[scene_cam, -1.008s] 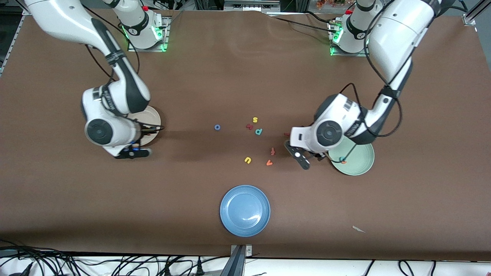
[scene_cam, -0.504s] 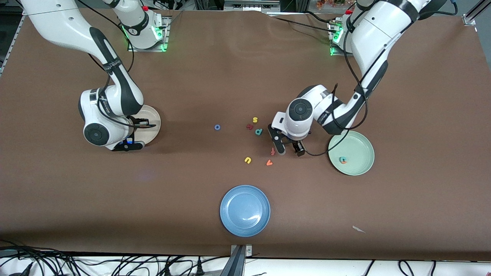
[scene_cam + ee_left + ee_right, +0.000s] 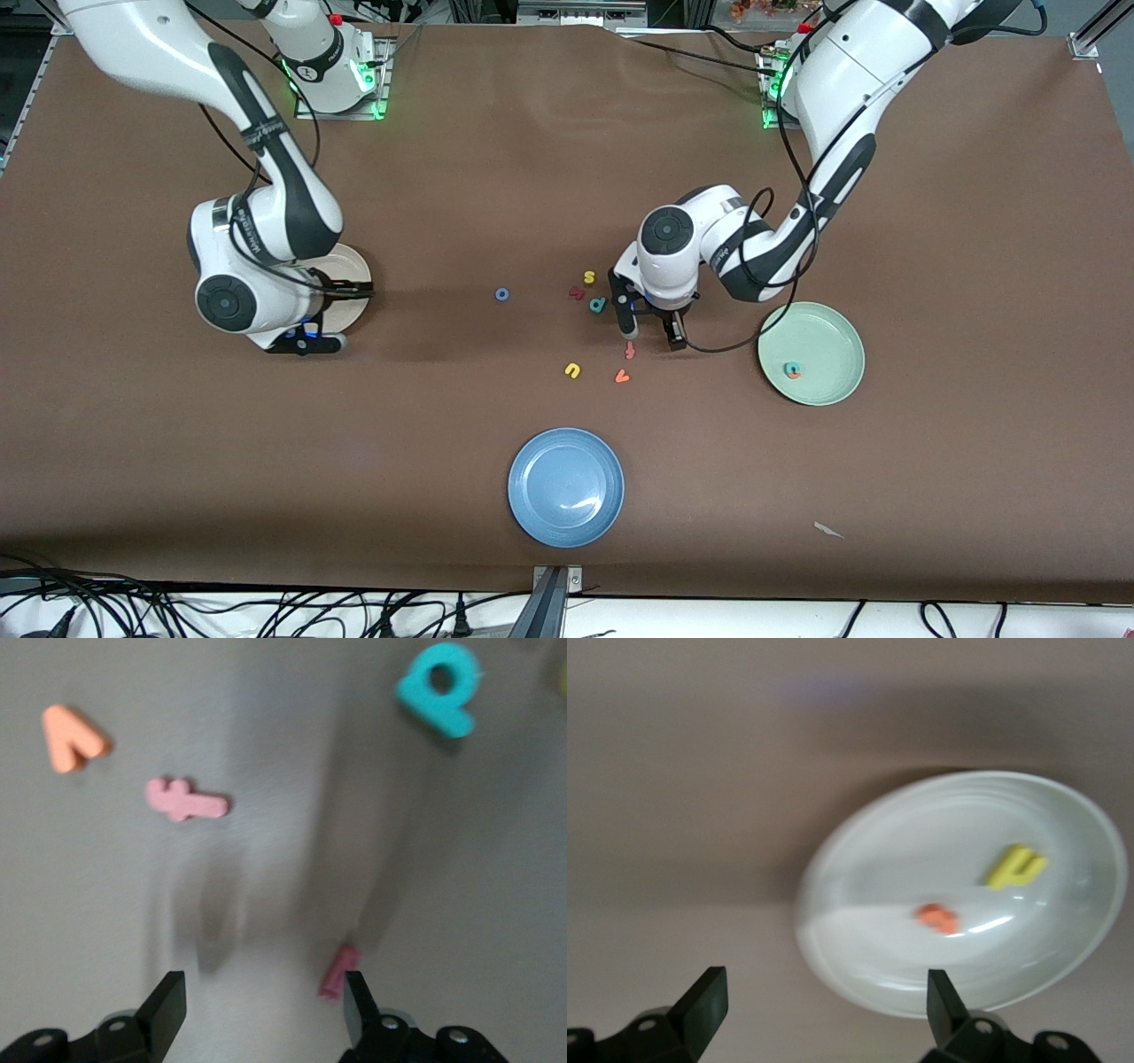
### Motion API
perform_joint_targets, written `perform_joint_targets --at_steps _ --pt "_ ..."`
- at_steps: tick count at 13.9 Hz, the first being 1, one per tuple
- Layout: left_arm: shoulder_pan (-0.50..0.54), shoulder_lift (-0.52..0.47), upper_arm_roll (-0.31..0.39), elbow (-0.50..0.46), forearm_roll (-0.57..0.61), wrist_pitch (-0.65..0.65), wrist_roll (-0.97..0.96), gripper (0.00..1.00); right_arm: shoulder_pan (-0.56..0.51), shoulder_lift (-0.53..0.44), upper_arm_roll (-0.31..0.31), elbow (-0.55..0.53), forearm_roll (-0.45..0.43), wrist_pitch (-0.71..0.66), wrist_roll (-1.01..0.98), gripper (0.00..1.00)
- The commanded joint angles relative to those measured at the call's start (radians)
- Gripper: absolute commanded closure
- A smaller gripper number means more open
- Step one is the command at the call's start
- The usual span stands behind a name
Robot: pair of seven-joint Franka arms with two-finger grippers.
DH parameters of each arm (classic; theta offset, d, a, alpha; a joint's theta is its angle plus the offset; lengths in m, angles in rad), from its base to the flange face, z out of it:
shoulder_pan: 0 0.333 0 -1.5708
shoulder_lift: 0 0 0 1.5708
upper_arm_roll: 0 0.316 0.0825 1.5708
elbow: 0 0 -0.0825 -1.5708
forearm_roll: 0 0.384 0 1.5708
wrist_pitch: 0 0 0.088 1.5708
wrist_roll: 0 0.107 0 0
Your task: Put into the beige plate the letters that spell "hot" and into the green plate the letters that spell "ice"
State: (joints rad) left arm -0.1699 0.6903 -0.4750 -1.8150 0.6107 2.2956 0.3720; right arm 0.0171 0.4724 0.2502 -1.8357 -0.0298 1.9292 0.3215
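My left gripper (image 3: pixel 652 330) (image 3: pixel 263 1005) hangs open low over the scattered letters. The dark red i (image 3: pixel 339 970) lies on the table just inside one of its fingertips (image 3: pixel 359 1001), ungripped. The pink t (image 3: pixel 630 350) (image 3: pixel 186 800) lies close by, and the blue o (image 3: pixel 502 294) sits alone toward the right arm's end. The green plate (image 3: pixel 833 341) holds the teal c and orange e (image 3: pixel 791 369). My right gripper (image 3: pixel 306 344) (image 3: pixel 824 1010) is open and empty beside the beige plate (image 3: pixel 350 266) (image 3: pixel 859 868), which holds the yellow h (image 3: pixel 1014 866) and a small orange piece (image 3: pixel 937 917).
A yellow s (image 3: pixel 589 277), a teal p (image 3: pixel 598 305) (image 3: pixel 438 687) and a dark red letter (image 3: pixel 576 292) lie next to the left gripper. A yellow u (image 3: pixel 572 370) and orange v (image 3: pixel 622 377) (image 3: pixel 75 737) lie nearer the camera. A blue plate (image 3: pixel 532 514) sits near the front edge.
The left arm has swung from the green plate over to the letters and come down around the i. The right gripper has opened beside the beige plate and shifted slightly.
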Motion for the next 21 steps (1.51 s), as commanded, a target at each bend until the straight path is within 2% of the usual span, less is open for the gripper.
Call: perform_joint_targets --at_steps 1,3,5,7,11,13,16,18,19,20,21 --pt "0.013 -0.072 -0.019 -0.083 0.03 0.01 0.01 0.22 0.023 -0.005 0.069 0.042 0.028 0.031 0.236 0.01" --pt "0.004 -0.071 -0.019 -0.084 0.062 0.01 0.01 0.24 0.076 0.003 0.101 0.035 0.028 0.115 0.457 0.01" --pt "0.007 -0.052 -0.019 -0.092 0.115 0.021 0.005 0.32 0.173 0.023 0.103 0.033 0.022 0.207 0.681 0.01" --pt "0.001 -0.048 -0.019 -0.09 0.126 0.028 0.002 0.32 0.233 0.058 0.101 0.032 0.007 0.295 0.822 0.01" --pt "0.001 -0.046 -0.019 -0.098 0.126 0.054 0.002 0.33 0.27 0.083 0.098 -0.034 0.002 0.434 0.843 0.06" --pt "0.003 -0.043 -0.019 -0.102 0.159 0.065 0.002 0.4 0.273 0.089 0.098 -0.082 -0.013 0.51 0.85 0.09" --pt "0.004 -0.037 -0.019 -0.11 0.173 0.07 -0.001 0.42 0.284 0.104 0.098 -0.106 -0.019 0.559 0.857 0.14" --pt "0.003 -0.029 -0.019 -0.11 0.204 0.079 -0.001 0.54 0.287 0.114 0.098 -0.106 -0.019 0.567 0.857 0.22" --pt "0.009 -0.023 -0.019 -0.112 0.224 0.094 -0.001 0.55 0.287 0.118 0.093 -0.106 -0.03 0.582 0.857 0.26" --pt "0.009 -0.023 -0.019 -0.116 0.233 0.1 -0.001 0.58 0.287 0.118 0.09 -0.106 -0.033 0.587 0.855 0.27" --pt "0.007 -0.023 -0.019 -0.118 0.233 0.1 0.004 0.67 0.287 0.118 0.089 -0.106 -0.044 0.588 0.855 0.27"
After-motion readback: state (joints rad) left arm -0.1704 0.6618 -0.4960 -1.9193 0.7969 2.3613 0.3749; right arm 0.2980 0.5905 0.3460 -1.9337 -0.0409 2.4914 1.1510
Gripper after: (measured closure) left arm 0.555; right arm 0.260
